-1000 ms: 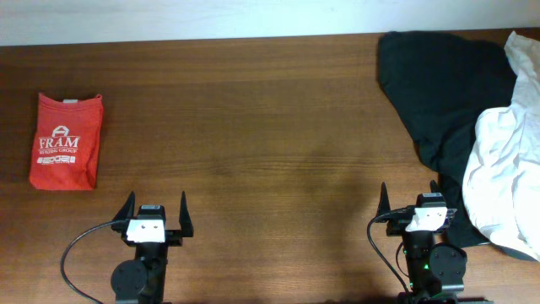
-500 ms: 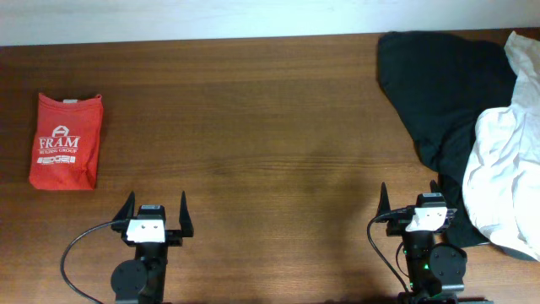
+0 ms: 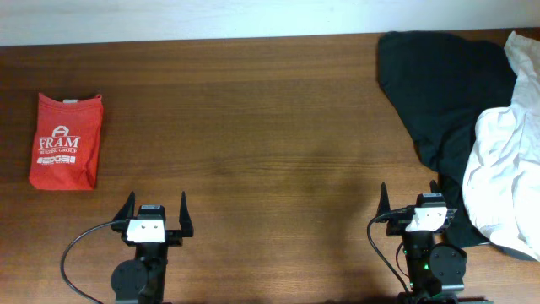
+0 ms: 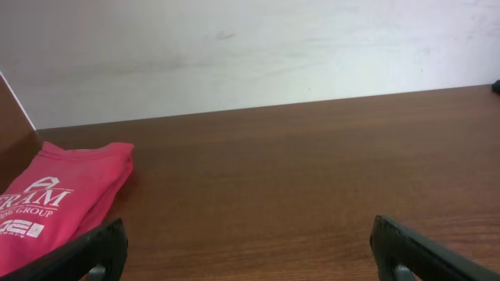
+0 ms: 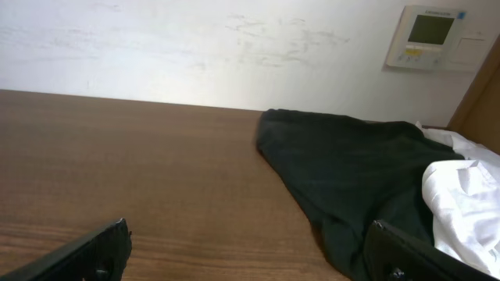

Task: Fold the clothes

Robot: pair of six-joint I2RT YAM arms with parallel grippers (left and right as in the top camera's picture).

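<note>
No change across the last second: both arms parked at the bottom edge of the frame, nothing on the table (image 3: 270,110) shifted. Left gripper (image 3: 156,204) at lower left, jaws spread wide, nothing between them. Right gripper (image 3: 410,199) at lower right, jaws likewise wide and empty, its outer finger close against the edge of the black garment (image 3: 439,93). Red T-shirt (image 3: 66,141) lies at far left of the overhead view, already a compact upright rectangle, white lettering facing up, well apart from both grippers; the left wrist view shows its layered edge at lower left. Black garment and white garment (image 3: 506,169) are heaped unfolded at upper right. Judgement: the red shirt's fold looks finished and the arms are idle; no further handling seems needed.
</note>
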